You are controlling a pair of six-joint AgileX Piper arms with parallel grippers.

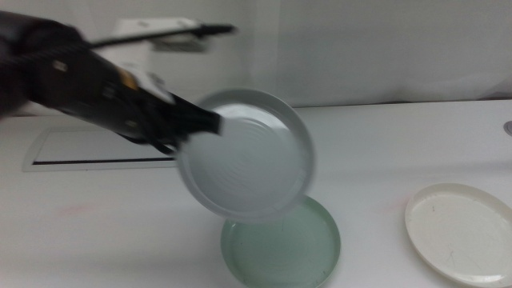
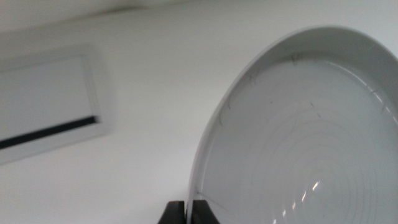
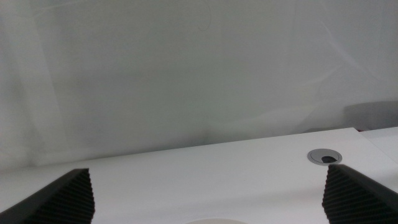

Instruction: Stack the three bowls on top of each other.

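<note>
My left gripper [image 1: 210,124] is shut on the rim of the grey bowl [image 1: 246,156], which hangs tilted in the air above the table's middle. In the left wrist view the same grey bowl [image 2: 305,137] fills the right half of the frame, its rim pinched between the jaws [image 2: 189,210]. Under the grey bowl's lower edge lies the pale mint green bowl [image 1: 282,244], flat on the table and partly covered by it. The cream-white bowl [image 1: 462,232] rests at the front right. My right gripper [image 3: 208,193] is open, out of the middle view, facing the back wall.
A white recessed panel [image 1: 96,148] with a dark slot lies in the tabletop at the left, behind the left arm. A round cable grommet [image 3: 323,157] sits near the table's back right edge. A white mount sits on the left arm.
</note>
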